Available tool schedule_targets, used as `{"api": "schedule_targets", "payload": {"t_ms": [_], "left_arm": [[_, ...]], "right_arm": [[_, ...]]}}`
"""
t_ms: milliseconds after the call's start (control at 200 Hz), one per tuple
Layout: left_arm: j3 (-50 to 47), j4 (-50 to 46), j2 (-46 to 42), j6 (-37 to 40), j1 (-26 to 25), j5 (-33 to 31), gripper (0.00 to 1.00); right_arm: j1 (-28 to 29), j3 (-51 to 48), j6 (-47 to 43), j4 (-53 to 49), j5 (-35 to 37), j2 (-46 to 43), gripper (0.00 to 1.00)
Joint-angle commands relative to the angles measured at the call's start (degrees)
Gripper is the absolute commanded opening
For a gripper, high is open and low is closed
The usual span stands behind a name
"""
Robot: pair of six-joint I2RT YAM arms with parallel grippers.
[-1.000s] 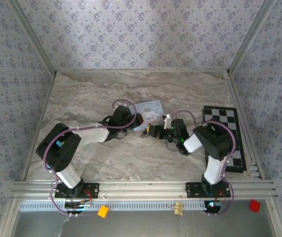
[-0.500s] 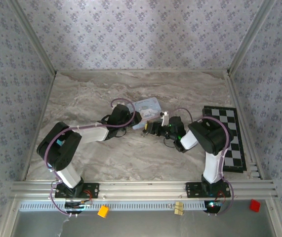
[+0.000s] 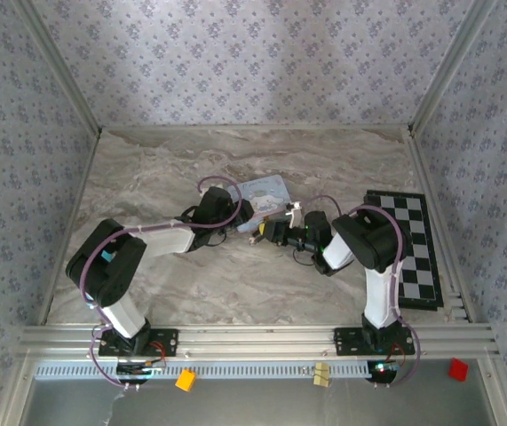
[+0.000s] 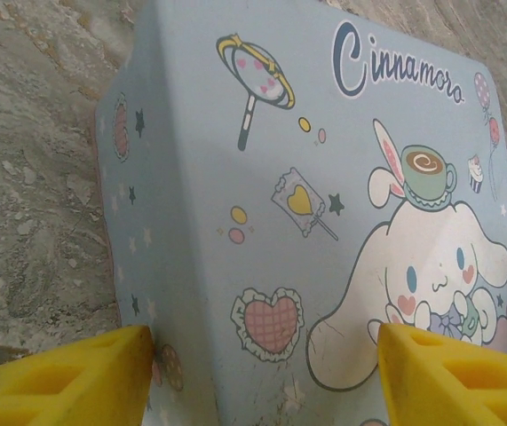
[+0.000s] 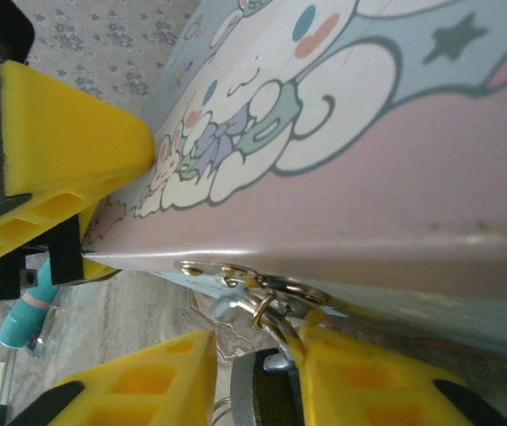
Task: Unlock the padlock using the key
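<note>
The pale blue cartoon tin (image 3: 269, 193) lies mid-table, and my left gripper (image 3: 240, 213) is shut on it from the left. In the left wrist view both yellow fingers (image 4: 67, 377) flank the tin (image 4: 262, 177) with the gripper (image 4: 265, 342) at its left edge. My right gripper (image 3: 269, 232) reaches the tin's front edge. Under the tin's metal hasp (image 5: 235, 271) hangs the small padlock (image 5: 275, 390), silvery rim around a dark body, between the fingers of my right gripper (image 5: 257, 346). The right finger touches it; the left one stands slightly off. The key is hidden; a thin wire ring (image 5: 275, 327) loops there.
A black-and-white chessboard (image 3: 408, 248) lies flat at the right, beside my right arm. The left gripper's yellow finger (image 5: 67, 151) presses the tin's side in the right wrist view. Wallpapered walls close the marble table (image 3: 164, 169) on three sides.
My right gripper has slid left up to the tin's front edge and its jaws have narrowed around the padlock. The left gripper holds the tin as before.
</note>
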Motion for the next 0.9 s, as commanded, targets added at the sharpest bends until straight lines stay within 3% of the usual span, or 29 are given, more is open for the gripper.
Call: {"api": "schedule_targets", "payload": {"t_ms": [0, 650, 895], "left_arm": [[-1.5, -3.8, 0.9, -0.1, 0.6, -0.9, 0.66], [-2.3, -3.8, 0.4, -0.8, 0.4, -1.9, 0.66], [-3.3, -1.7, 0.4, -2.8, 0.0, -3.3, 0.66]], "right_arm": [[0.0, -0.2, 0.8, 5.5, -2.3, 0.6, 0.28], [0.7, -1.0, 3.5, 5.5, 3.2, 0.3, 0.03], [3.2, -3.1, 8.9, 5.6, 11.2, -1.8, 0.00]]}}
